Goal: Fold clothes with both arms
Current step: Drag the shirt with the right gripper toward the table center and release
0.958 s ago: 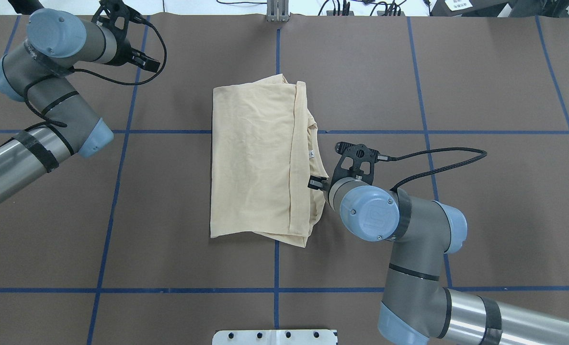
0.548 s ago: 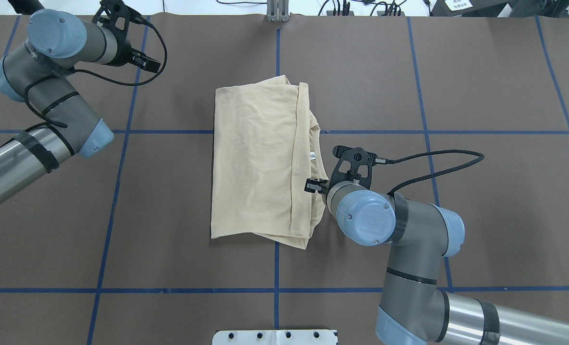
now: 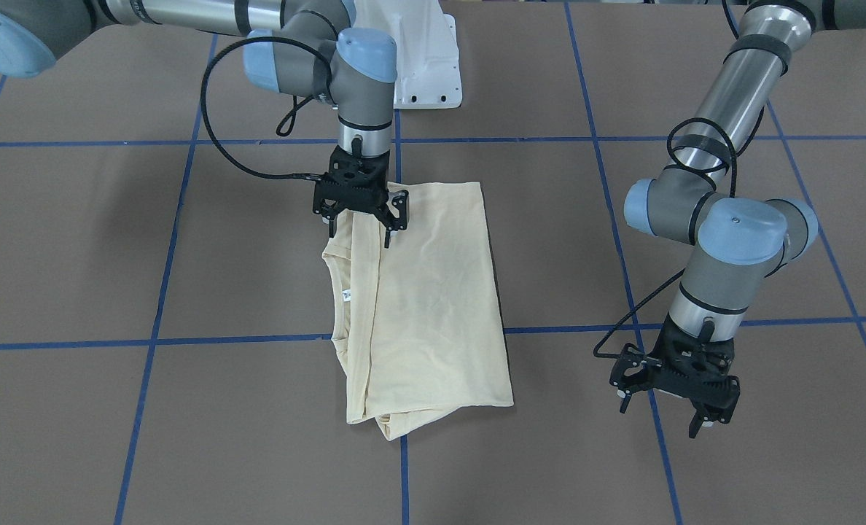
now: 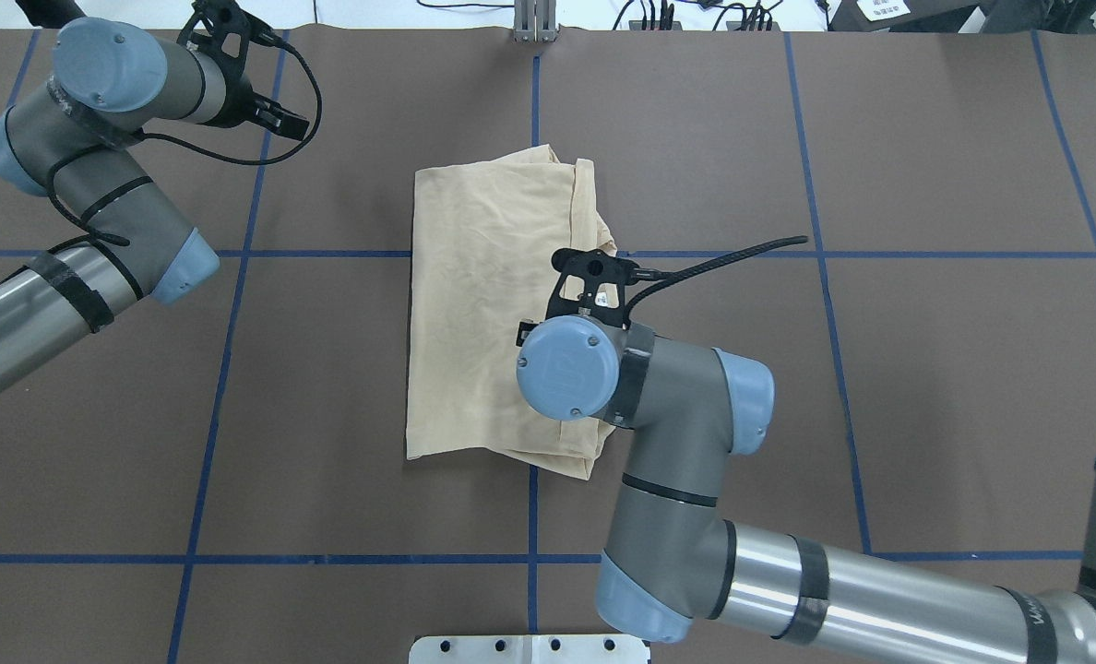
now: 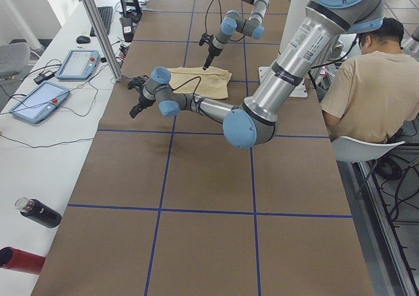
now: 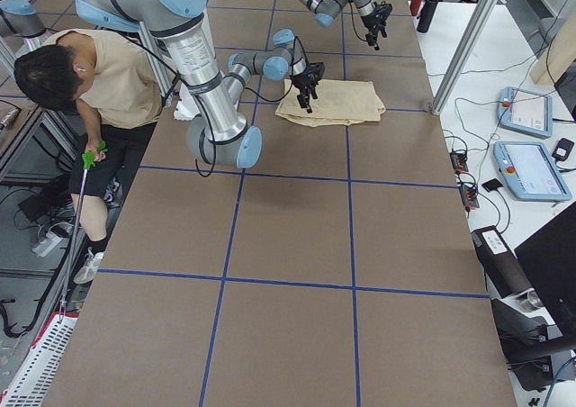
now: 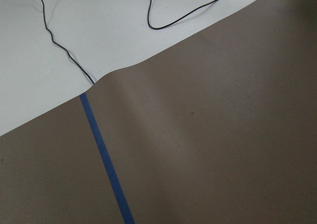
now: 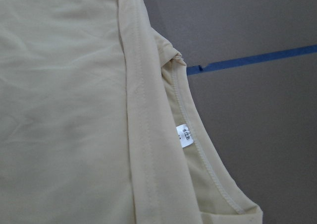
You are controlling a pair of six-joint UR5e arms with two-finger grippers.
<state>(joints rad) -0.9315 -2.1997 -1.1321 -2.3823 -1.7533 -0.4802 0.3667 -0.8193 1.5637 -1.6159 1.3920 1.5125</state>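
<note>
T-shirt (image 3: 433, 292): folded into a long pale rectangle, flat at the middle of the surface (image 3: 112, 240), straddling a crossing of the blue tape lines (image 3: 221, 340), with collar (image 8: 213, 184) and small white neck tag (image 8: 185, 136) poking out along the robot's-right edge, under the top fold.
Right tool (image 3: 359, 227): pointing straight down over the shirt's robot-side end, right by the collar; spread wide, gripping nothing.
Left tool (image 3: 659, 417): well apart from the cloth, out at the far corner on the robot's left, hanging low above bare covering; spread wide too, and empty.
Step in hand: looks like lining up a pinch on that near end, ahead of folding the rectangle across its length.
Risk, layers: thin fabric stacked several deep, so easy to nip only the top sheet and peel the existing fold open on the lift.
Risk, dragging: pulling with one arm alone, sliding the whole bundle askew instead of folding it; left arm (image 4: 68, 231) too far off to pin or share.
Risk, collar: snagging that loose neckline and leaving a lopsided bulge.
Surface detail: brown covering, blue grid, white pedestal base (image 3: 426, 65) at the robot's side.
Room: seated person (image 5: 366, 93) beside the robot; pendants (image 5: 39, 103) and two bottles (image 5: 36, 214) on the white strip alongside.
</note>
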